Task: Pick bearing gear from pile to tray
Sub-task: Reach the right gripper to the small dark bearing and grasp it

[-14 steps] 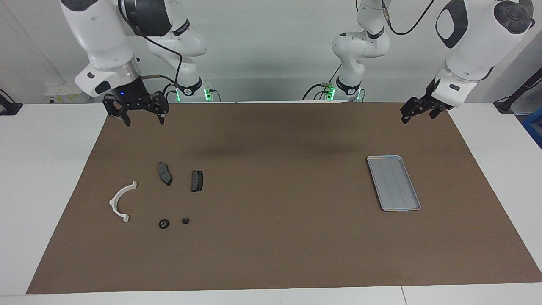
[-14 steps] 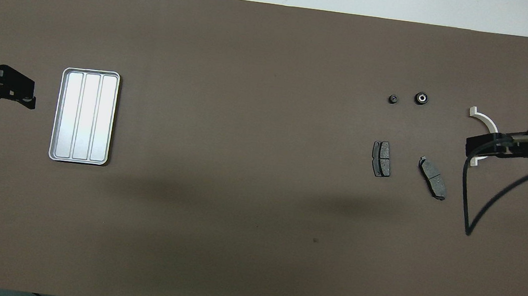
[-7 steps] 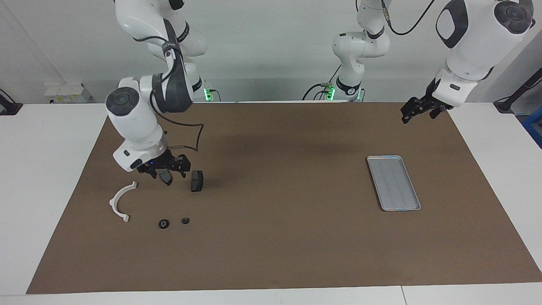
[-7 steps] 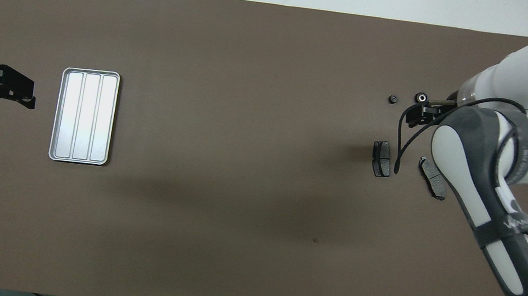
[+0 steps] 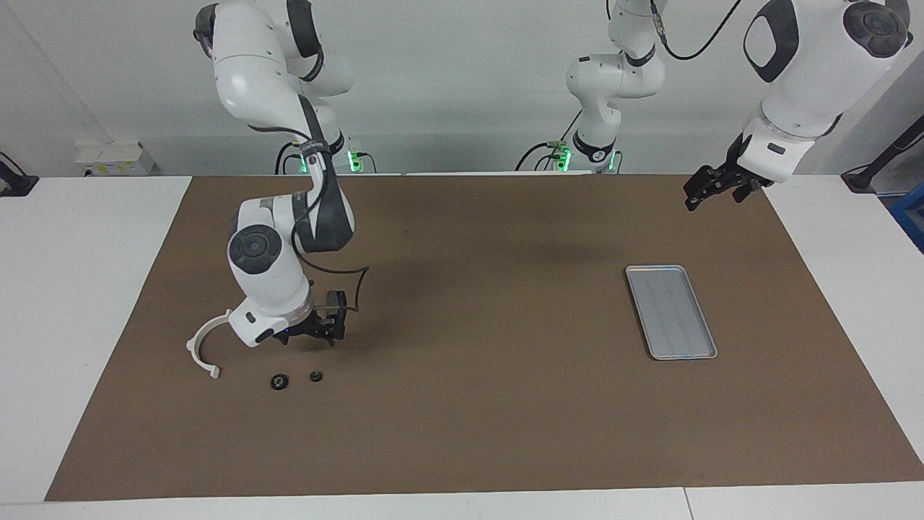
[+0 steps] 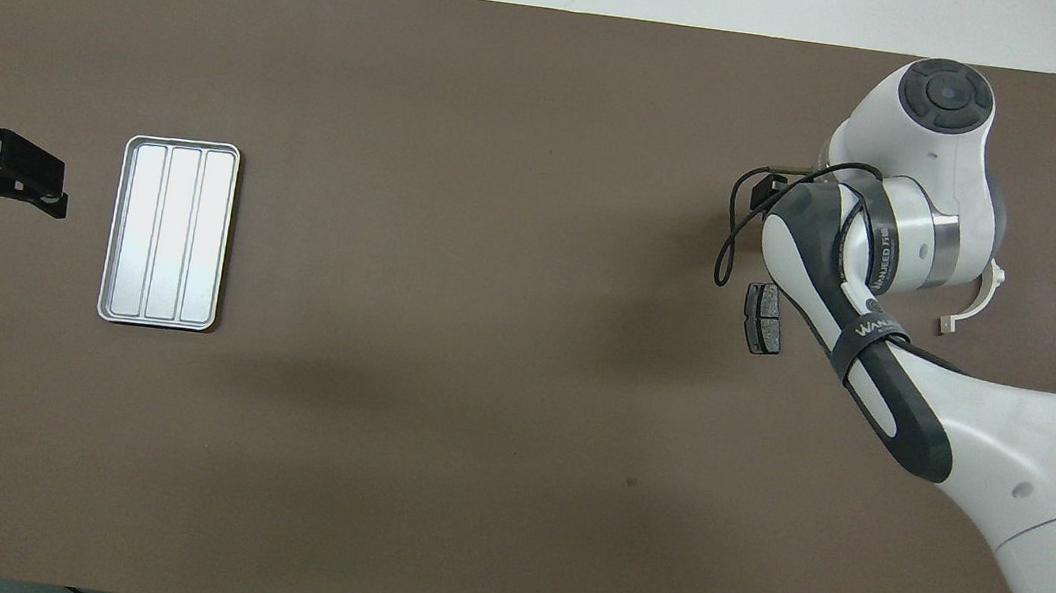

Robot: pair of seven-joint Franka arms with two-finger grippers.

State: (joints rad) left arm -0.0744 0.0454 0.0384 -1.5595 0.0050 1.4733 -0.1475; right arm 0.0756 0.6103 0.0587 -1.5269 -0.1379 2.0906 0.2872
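I had the right end effector low over the pile near the right arm's desk edge, its jaws wide open. The empty tray waited. Next, descend onto the bearing gear.

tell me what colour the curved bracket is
White: the curved bracket, clearest in the facing view beside the right gripper.

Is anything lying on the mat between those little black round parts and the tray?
Nothing visible does. From the two small black round parts to the tray, the brown mat is bare. The right gripper hangs over the pile.
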